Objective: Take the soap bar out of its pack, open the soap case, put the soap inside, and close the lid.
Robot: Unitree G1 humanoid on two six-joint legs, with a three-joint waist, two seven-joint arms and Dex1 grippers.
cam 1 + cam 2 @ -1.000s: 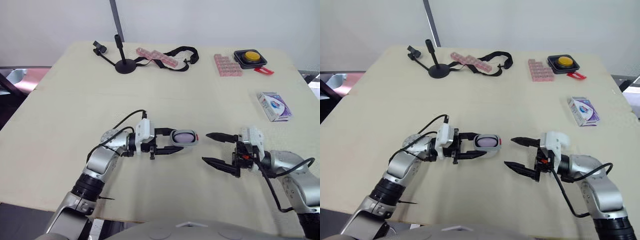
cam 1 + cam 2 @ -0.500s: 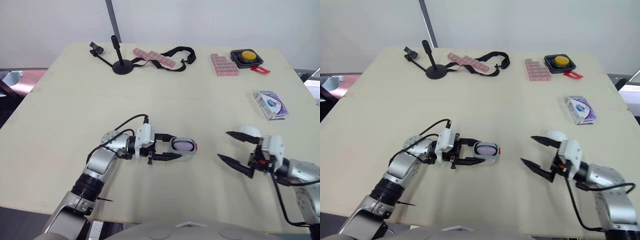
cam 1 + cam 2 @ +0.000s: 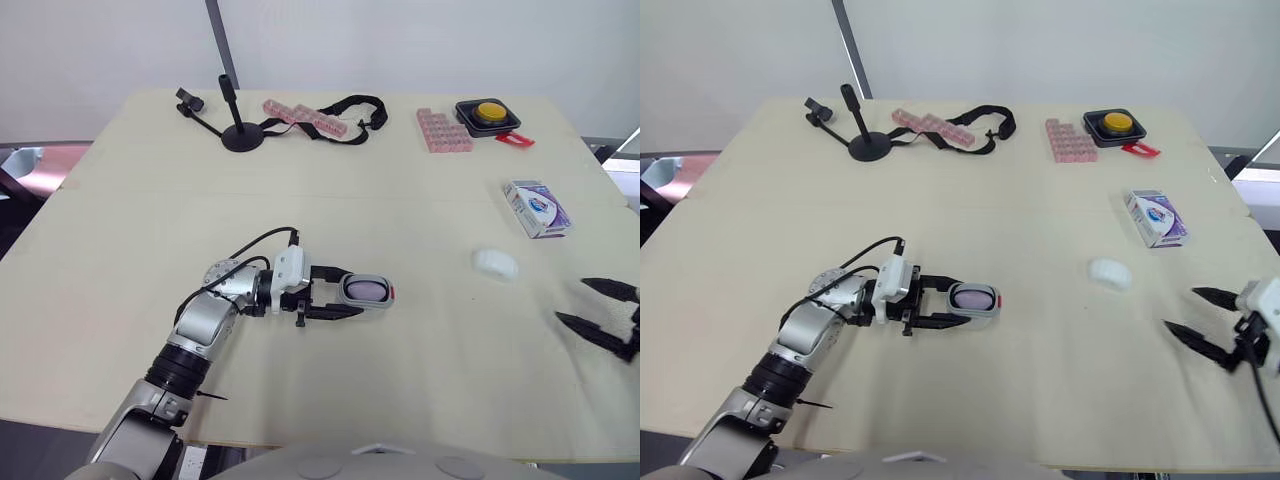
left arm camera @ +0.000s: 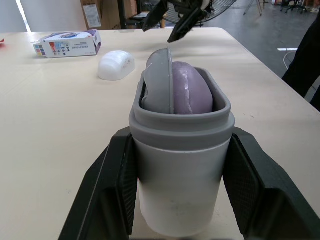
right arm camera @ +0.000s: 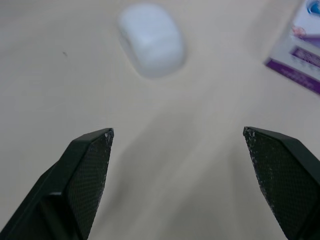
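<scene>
A lab or test room — a bare pale table [image 3: 400, 200] against a plain white wall [image 3: 400, 40], with a small black stand [image 3: 240, 135] far left and a yellow push button [image 3: 487, 112] far right. Beyond the table — cardboard boxes [image 4: 102, 7], a fan [image 4: 222, 5], grey floor [image 4: 260, 30].

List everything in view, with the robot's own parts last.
soap case: one, grey-white, in the left gripper
soap bar: one, purple, inside the case
oval piece: one, white, on the table near the pack; possibly the lid
soap pack: one, white-purple, right side
pill organisers: two, pink, far side
strap: one, black, far side
stand: one, black, far left
button: one, yellow on black base, far right
table: one, beige
left gripper: black, gripping the case
right gripper: black, open, right edge
</scene>
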